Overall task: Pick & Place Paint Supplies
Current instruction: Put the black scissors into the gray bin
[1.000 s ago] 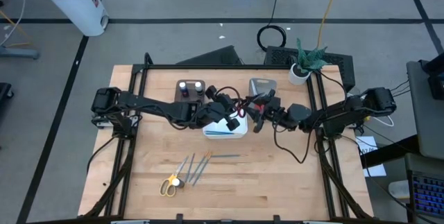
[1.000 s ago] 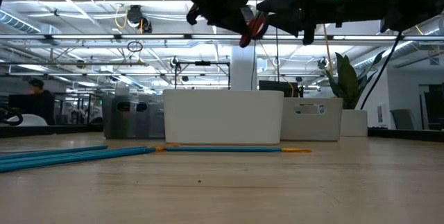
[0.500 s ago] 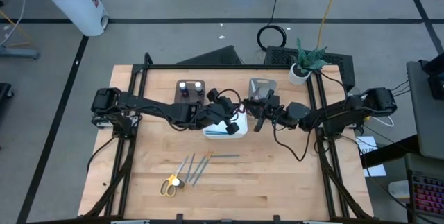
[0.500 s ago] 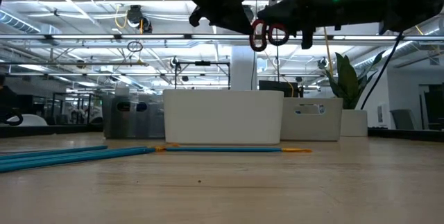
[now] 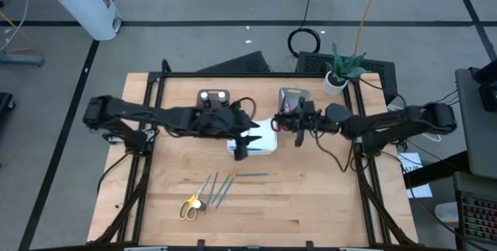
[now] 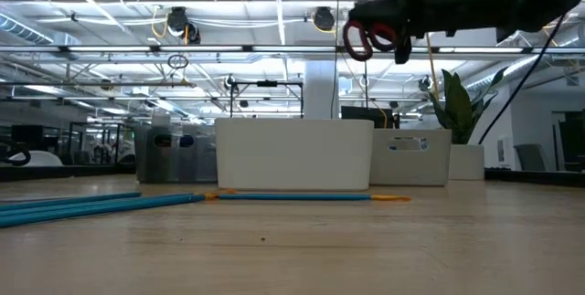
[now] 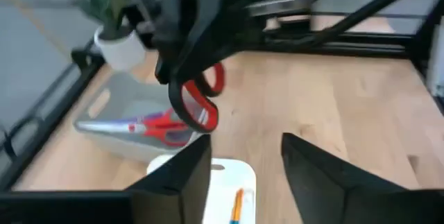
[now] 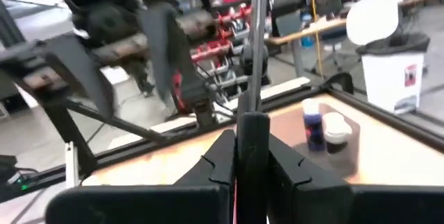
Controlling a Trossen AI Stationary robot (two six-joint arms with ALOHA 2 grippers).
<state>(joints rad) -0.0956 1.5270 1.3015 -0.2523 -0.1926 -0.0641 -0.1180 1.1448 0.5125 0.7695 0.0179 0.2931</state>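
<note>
Red-handled scissors [image 7: 199, 104] hang in the air above the gap between the white tray [image 5: 269, 145] and the grey tray [image 5: 293, 95], with my right gripper [image 5: 295, 120] shut on them. My left gripper [image 7: 244, 161] stands open over the white tray, a short way from the scissors and touching nothing. A brush with an orange end [image 7: 236, 203] lies in the white tray. Another pair of red scissors [image 7: 158, 125] lies in the grey tray. Two paint bottles [image 8: 325, 130] stand in the brown tray [image 5: 213, 98]. My right gripper pinches the scissors between its two fingers at the base of the blades [image 8: 255, 96], just above the handles. The fingers come about level from the table's right and lie across the scissors. The scissors hang upright and clear, red handles [image 6: 366, 37] down, silver blade [image 8: 259, 37] up.
On the near part of the table lie yellow-handled scissors [image 5: 189, 207], a few blue brushes [image 5: 219, 189] and one more brush [image 5: 250, 176]. A potted plant [image 5: 340, 71] stands at the far right corner. Black frame rails run along both table sides.
The scissors have passed from my left gripper to my right. My left gripper has let go, opened, risen and drawn back toward the table's left. My right gripper has carried the scissors a little toward the far right, and they now hang handles down.
</note>
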